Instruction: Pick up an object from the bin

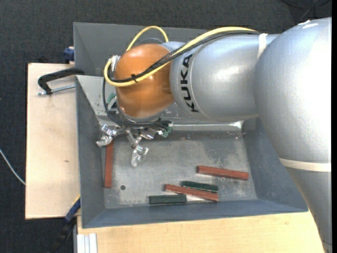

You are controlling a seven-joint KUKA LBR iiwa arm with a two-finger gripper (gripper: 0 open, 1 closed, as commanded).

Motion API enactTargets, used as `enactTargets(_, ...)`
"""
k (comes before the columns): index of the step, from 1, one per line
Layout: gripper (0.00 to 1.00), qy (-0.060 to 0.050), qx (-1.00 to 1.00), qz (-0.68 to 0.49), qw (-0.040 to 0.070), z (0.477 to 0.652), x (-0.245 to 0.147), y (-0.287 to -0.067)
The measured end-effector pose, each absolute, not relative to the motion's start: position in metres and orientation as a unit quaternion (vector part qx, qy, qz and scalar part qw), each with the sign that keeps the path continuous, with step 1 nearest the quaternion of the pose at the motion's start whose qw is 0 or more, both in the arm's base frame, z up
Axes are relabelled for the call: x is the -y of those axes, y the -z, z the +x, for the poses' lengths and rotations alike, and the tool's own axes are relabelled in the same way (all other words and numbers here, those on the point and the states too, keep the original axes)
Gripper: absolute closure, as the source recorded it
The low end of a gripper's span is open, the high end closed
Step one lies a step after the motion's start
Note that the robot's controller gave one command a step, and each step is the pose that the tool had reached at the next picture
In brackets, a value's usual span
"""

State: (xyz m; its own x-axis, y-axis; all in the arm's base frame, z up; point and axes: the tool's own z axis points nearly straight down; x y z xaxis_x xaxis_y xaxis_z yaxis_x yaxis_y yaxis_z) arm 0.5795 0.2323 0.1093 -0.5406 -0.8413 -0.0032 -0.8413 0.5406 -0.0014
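Arm: silver arm (226,83) reaches in from the right, with the orange cover (142,80) and yellow cable at its wrist, over the back-left part of the bin (90,157).
Pincer: pincer (124,144) sits low over the bin floor, near the back-left corner.
Pincer state: fingers (138,154) spread apart – nothing seen between them.
Nearest thing: brown bar (108,165), long and thin, lies flat along the left wall and points from back to front. Its back end is just beside the finger that is closer to the left wall; whether they touch, cannot tell.
Red bar: red bar (222,173) lies flat towards the right wall, well apart from the pincer.
Front group: three bars lie close together near the front wall – green bar (200,185), long reddish bar (190,192) just in front of it, and dark bar (167,199) nearest the front wall.
Floor: bare grey metal between the pincer and the front group.
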Motion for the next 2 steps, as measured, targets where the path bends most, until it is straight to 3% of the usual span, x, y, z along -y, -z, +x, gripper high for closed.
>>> enactTargets(1,1.00,0.001,-0.788,-0.615,0.002,0.5890,-0.2276,-0.0764)
enactTargets(2,1.00,0.001,-0.788,-0.615,0.002,0.5890,-0.2276,-0.0764)
